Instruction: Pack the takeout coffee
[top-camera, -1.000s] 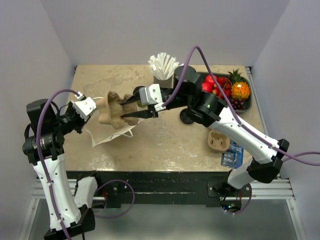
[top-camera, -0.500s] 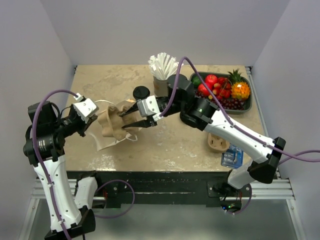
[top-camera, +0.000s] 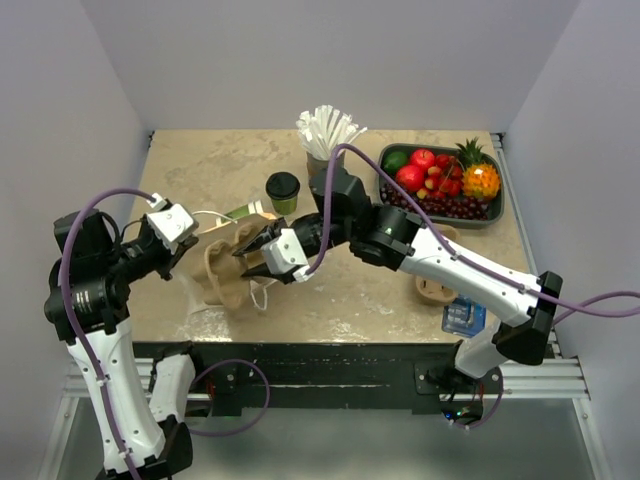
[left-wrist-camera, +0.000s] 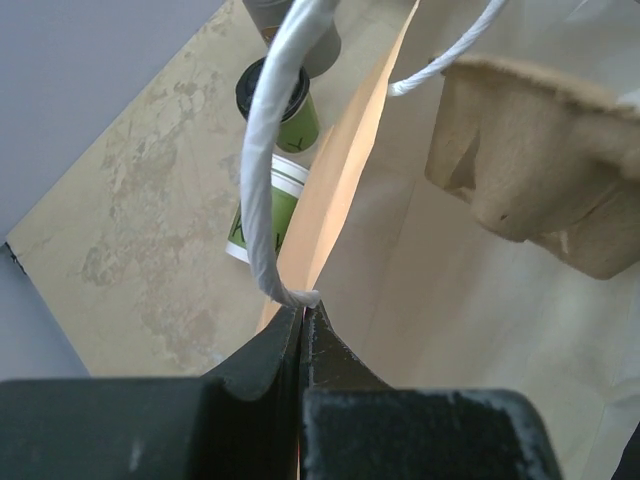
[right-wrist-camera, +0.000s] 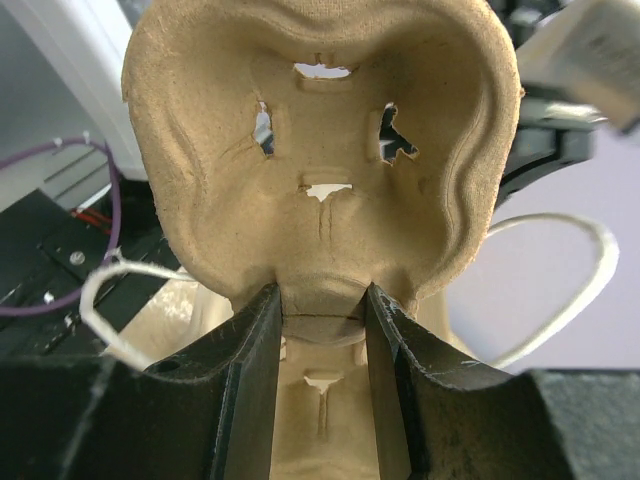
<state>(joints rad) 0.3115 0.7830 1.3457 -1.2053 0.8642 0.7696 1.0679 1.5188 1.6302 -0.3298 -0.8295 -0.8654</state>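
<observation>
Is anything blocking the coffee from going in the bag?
Yes. The right gripper holds a cardboard cup carrier in the mouth of the paper bag, and another green cup lies between the coffee and the bag.

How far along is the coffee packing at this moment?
Done: the pale paper bag is gripped at its rim by the left fingers. In hand: the right fingers clamp a brown moulded-pulp cup carrier at the bag's opening. Left: the small green paper cup with the black lid stands on the table outside the bag, neither in the carrier nor bagged.
</observation>
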